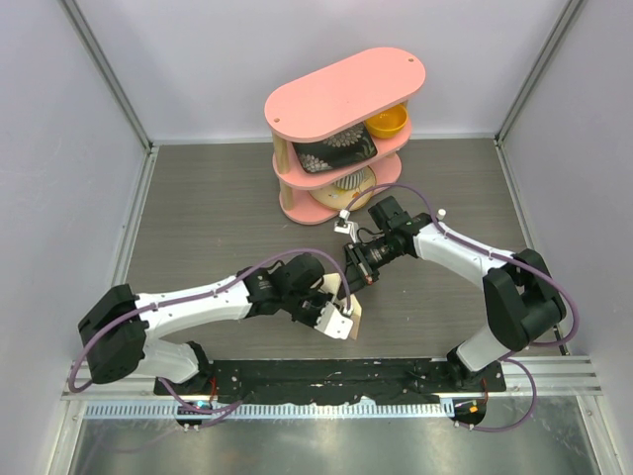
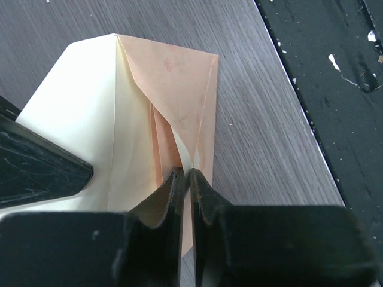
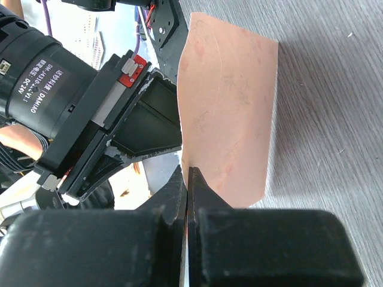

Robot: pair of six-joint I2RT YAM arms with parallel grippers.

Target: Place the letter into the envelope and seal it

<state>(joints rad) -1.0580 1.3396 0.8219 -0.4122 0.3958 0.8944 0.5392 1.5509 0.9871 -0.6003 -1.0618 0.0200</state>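
Note:
The peach-tan envelope (image 2: 179, 72) is held tilted above the table between both grippers; in the top view it (image 1: 357, 315) shows as a thin strip. The cream-yellow letter (image 2: 78, 119) lies against the envelope's open side, with a cream sliver reaching into the opening. My left gripper (image 2: 187, 173) (image 1: 341, 309) is shut on the envelope's edge at the opening. My right gripper (image 3: 187, 173) (image 1: 353, 280) is shut on another edge of the envelope (image 3: 230, 107). One right finger (image 2: 36, 170) shows dark against the letter.
A pink three-tier shelf (image 1: 341, 94) stands at the back middle, holding a yellow bowl (image 1: 387, 122) and a dark patterned plate (image 1: 334, 153). A black base strip (image 2: 335, 60) runs along the table's near edge. Grey walls enclose the left, right and back.

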